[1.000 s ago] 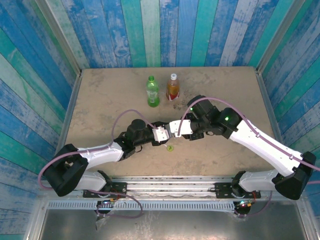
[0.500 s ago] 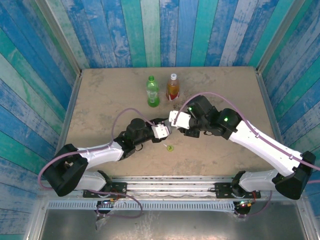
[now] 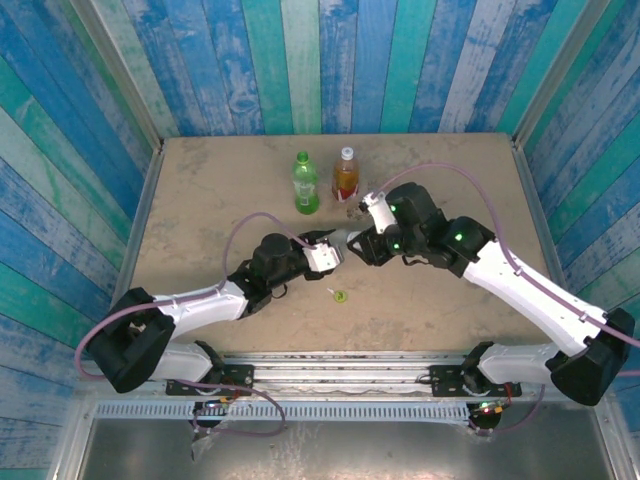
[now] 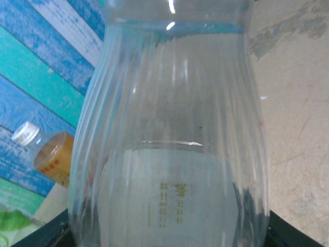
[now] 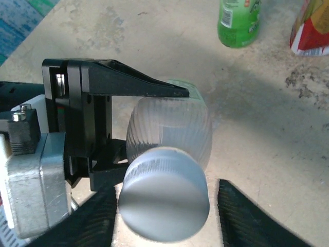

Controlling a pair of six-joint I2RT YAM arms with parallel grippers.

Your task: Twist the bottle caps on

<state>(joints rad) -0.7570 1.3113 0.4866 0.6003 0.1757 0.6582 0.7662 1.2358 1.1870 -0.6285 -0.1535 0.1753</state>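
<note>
The left fingers [image 5: 128, 83] are clamped on the clear bottle [image 5: 169, 128]. In the right wrist view one black finger lies across its ribbed shoulder at 12 o'clock and the other comes in under it at 8 o'clock. The bottle points its neck at that camera, and a white cap [image 5: 164, 201] sits on the neck. The right fingers [image 5: 96, 221] stand parted at the cap's 9 and 3 o'clock and hold nothing. The one at 3 o'clock is clearly apart from the cap. The one at 9 o'clock is just beside its rim, and I cannot tell if it touches.

From above, the arms meet near the middle of the desk [image 3: 200, 200], the left reaching in from 7 o'clock and the right from 4 o'clock, with the clear bottle between them. A loose green cap [image 3: 340, 295] lies flat on the desk at 6 o'clock of that bottle, near it and touching nothing. The green bottle [image 3: 305, 185] and the amber bottle [image 3: 346, 178] stand upright at 12 o'clock of the meeting fingers. They are just beside each other, the amber one at 3 o'clock of the green. The amber bottle carries a second white cap [image 4: 24, 134]. In the left wrist view the clear bottle's ribbed wall is up close, with a pale patch bearing small gold print low on it.
</note>
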